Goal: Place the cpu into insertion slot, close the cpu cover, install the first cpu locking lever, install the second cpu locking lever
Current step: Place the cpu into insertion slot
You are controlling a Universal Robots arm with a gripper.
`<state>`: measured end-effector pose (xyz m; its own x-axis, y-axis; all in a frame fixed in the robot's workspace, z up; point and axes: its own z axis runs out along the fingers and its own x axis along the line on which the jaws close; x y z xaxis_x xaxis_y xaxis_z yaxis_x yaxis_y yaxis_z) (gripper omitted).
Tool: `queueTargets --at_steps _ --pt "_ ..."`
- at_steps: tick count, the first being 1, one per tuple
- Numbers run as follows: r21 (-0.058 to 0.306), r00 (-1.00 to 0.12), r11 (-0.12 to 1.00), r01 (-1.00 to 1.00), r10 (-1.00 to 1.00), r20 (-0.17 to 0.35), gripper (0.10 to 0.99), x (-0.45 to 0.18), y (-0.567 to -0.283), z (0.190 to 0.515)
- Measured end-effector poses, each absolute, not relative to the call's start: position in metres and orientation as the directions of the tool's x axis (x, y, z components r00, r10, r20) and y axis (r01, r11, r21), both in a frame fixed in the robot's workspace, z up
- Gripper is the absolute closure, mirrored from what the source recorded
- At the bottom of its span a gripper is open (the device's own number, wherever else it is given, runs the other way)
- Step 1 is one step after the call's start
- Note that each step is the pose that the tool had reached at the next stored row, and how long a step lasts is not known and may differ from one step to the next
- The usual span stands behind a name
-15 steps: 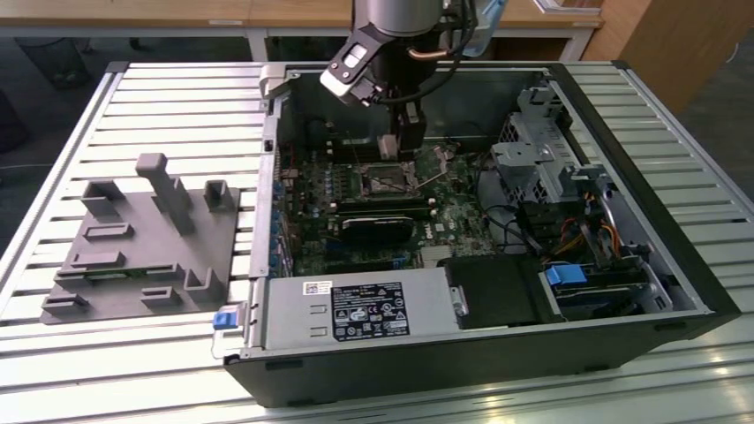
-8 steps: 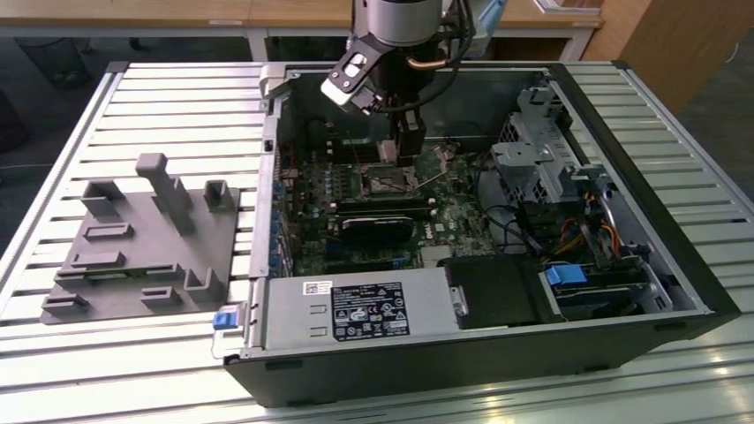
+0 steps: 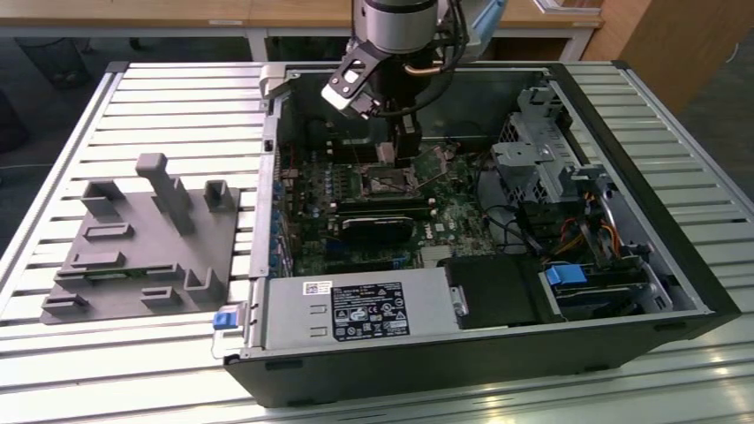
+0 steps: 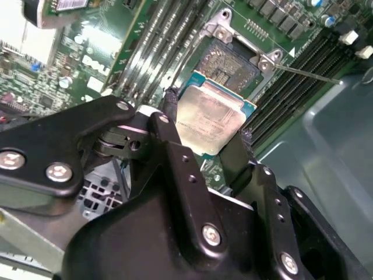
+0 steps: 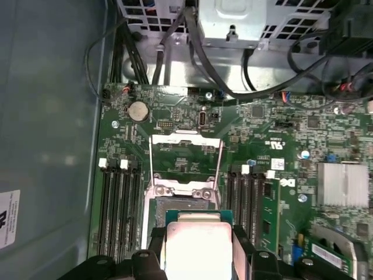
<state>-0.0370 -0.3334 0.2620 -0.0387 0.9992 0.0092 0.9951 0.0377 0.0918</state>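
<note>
My gripper [image 4: 210, 125] is shut on the cpu [image 4: 213, 119], a flat silvery square chip with a green edge; one black finger [image 4: 172, 114] presses on each of two opposite sides. In the first wrist view the cpu [image 5: 198, 245] hangs partly over the near rim of the insertion slot [image 5: 178, 204], whose dark centre lies uncovered. I cannot tell whether chip and slot touch. The cpu cover [image 5: 185, 140] is a thin metal frame, flipped open and lying on the green board beyond the slot. A thin lever rod [image 4: 309, 74] sticks out beside the insertion slot [image 4: 230, 61]. In the exterior view the gripper [image 3: 404, 148] hangs inside the open computer case above the insertion slot [image 3: 387, 183].
Long black memory slots [image 5: 119, 204] flank the socket on both sides. A silver heatsink [image 5: 341, 184] and cables [image 5: 215, 70] sit nearby. The case holds a power supply [image 3: 353, 309] and a drive cage [image 3: 542, 159]. A grey fixture [image 3: 141, 238] lies on the slatted table at the exterior view's left.
</note>
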Motion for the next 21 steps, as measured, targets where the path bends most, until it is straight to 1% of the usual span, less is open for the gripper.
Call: queueTargets --at_steps 21 --pt "0.091 -0.039 0.038 0.995 0.999 0.009 0.549 -0.037 -0.333 0.2534"
